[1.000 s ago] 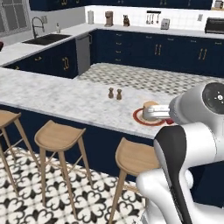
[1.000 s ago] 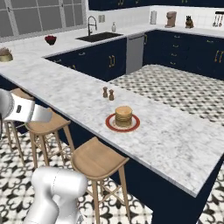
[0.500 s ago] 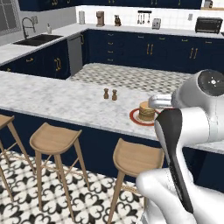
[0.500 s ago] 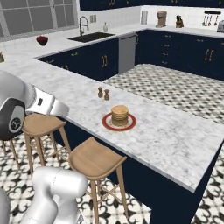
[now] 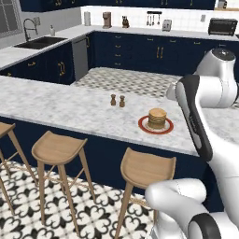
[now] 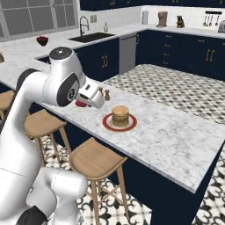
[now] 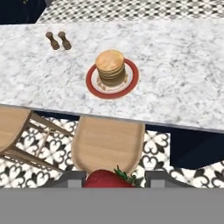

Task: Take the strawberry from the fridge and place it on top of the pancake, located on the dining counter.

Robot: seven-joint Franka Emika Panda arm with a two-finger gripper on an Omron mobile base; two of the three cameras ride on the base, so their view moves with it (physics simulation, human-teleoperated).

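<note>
The gripper (image 7: 114, 183) is closed on the strawberry (image 7: 108, 178), which sits between its fingertips with its green leaves at the upper right in the hand view. It hangs over a wooden stool (image 7: 107, 144), short of the table (image 7: 183, 65). On the table the pancake (image 7: 110, 67) stack stands upright on a red-rimmed plate (image 7: 131, 83). Two brown shakers (image 7: 58, 40) stand side by side to its left, well apart from it. Nothing lies on the marble between the stool's edge and the plate.
</note>
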